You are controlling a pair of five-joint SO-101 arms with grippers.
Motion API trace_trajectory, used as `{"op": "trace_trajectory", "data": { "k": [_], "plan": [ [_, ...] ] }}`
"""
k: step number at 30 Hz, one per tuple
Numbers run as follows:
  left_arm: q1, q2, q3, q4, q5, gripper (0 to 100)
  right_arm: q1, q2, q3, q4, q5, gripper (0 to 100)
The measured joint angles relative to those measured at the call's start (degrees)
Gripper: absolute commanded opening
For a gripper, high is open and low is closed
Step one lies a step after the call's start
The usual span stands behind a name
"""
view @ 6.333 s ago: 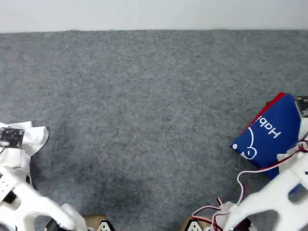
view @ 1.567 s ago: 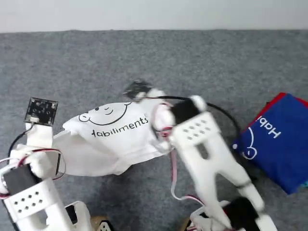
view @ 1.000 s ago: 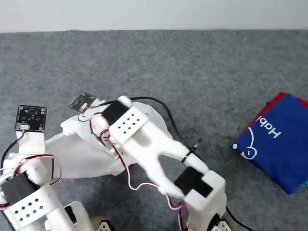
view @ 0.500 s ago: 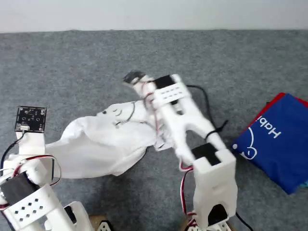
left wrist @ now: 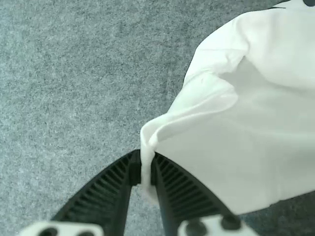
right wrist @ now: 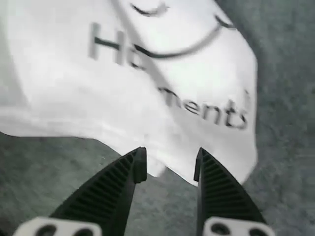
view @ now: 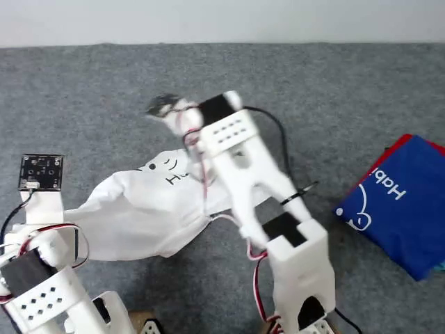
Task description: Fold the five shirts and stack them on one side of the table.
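At the lower left of the high view, the left tool (left wrist: 145,172) is clamped on a bunched edge of the white shirt (view: 139,212), which lies crumpled left of centre on the grey surface (view: 334,97). The right tool (right wrist: 167,164) hangs above the shirt's printed front, jaws apart. At the right edge lies a folded blue shirt (view: 396,198) over a red layer (view: 389,152).

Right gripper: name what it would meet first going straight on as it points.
Likely the white shirt, whose edge lies just ahead of the open right gripper; height above it is unclear.
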Motion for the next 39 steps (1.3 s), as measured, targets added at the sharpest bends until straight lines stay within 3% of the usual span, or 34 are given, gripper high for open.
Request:
{"op": "trace_trajectory", "data": {
  "k": [13, 18, 23, 28, 39],
  "plan": [
    [0.0, 0.0, 0.0, 0.0, 0.0, 1, -17.7, -0.7, 0.1, 0.0, -17.2, 23.5],
    [0.0, 0.0, 0.0, 0.0, 0.0, 1, -20.6, 3.3, 0.0, 0.0, -19.4, 23.4],
    [0.0, 0.0, 0.0, 0.0, 0.0, 1, -18.0, 9.7, 0.0, -0.9, -19.5, 19.9],
    [0.0, 0.0, 0.0, 0.0, 0.0, 1, -11.1, 11.5, 0.0, -2.5, -16.9, 0.3],
    [0.0, 0.0, 0.0, 0.0, 0.0, 1, -0.4, 6.9, -3.0, 0.0, -3.1, 1.1]
  ]
}}
